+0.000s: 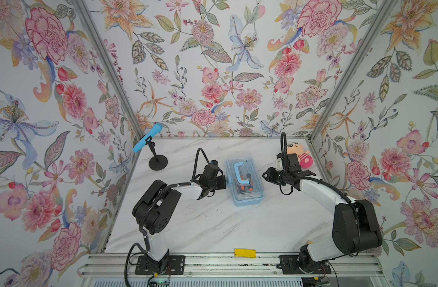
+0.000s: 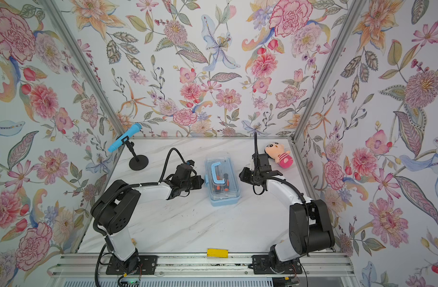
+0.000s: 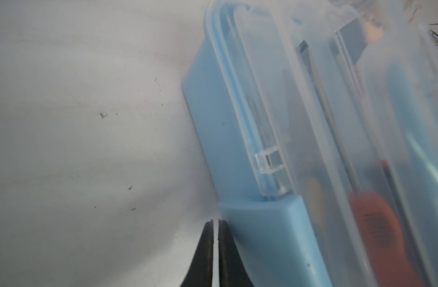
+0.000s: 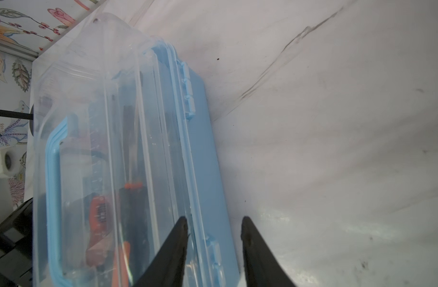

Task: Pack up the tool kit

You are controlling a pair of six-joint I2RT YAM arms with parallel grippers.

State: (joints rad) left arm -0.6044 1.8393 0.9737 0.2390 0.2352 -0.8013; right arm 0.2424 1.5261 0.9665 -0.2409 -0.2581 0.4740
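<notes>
The tool kit's light-blue box point(image 1: 247, 201) point(image 2: 224, 201) lies mid-table with its clear lid down and its blue handle point(image 1: 239, 171) flat on top. Orange-black screwdrivers point(image 1: 246, 186) point(image 4: 98, 211) point(image 3: 377, 223) show through the lid. My left gripper point(image 1: 224, 182) point(image 3: 215, 221) is shut and empty, its tips right beside the blue latch point(image 3: 270, 223) on the box's left side. My right gripper point(image 1: 264, 174) point(image 4: 214, 221) is open at the box's right side. In the right wrist view the hinged rim point(image 4: 188, 99) runs between its fingers.
A blue toy microphone point(image 1: 148, 138) on a black stand is at the back left. A pink plush doll point(image 1: 298, 154) lies at the back right, behind the right arm. A yellow tag point(image 1: 244, 252) sits on the front edge. Floral walls enclose three sides.
</notes>
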